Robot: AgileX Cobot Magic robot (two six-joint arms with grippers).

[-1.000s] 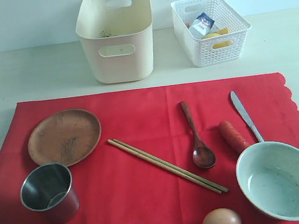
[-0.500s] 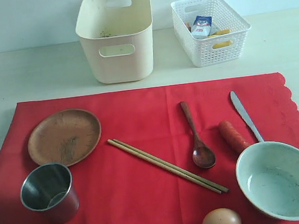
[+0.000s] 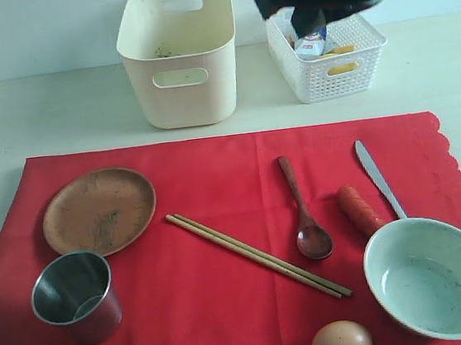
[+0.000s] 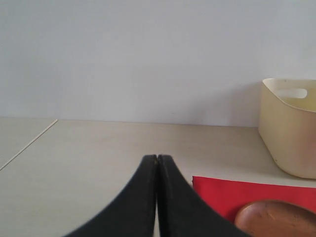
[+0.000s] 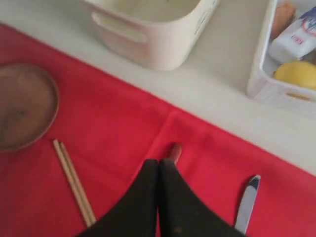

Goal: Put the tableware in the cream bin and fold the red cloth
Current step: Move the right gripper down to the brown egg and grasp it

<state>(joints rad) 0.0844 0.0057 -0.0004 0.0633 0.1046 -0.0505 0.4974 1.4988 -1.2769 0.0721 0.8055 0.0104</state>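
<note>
The right gripper [image 5: 158, 163], pinched closed and empty, swings into frame above the white basket [image 3: 321, 87]. The wooden spoon [image 3: 298, 206] and other tableware lie untouched on the red cloth [image 3: 214, 174]; the cream bin [image 3: 183, 103] awaits.

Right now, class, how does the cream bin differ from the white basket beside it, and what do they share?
The cream bin has smooth solid walls; the white basket has lattice walls. The cream bin is taller than the white basket. The white basket holds a milk carton and a lemon; the cream bin shows only specks inside. Both stand upright beyond the red cloth, with handle cut-outs.
</note>
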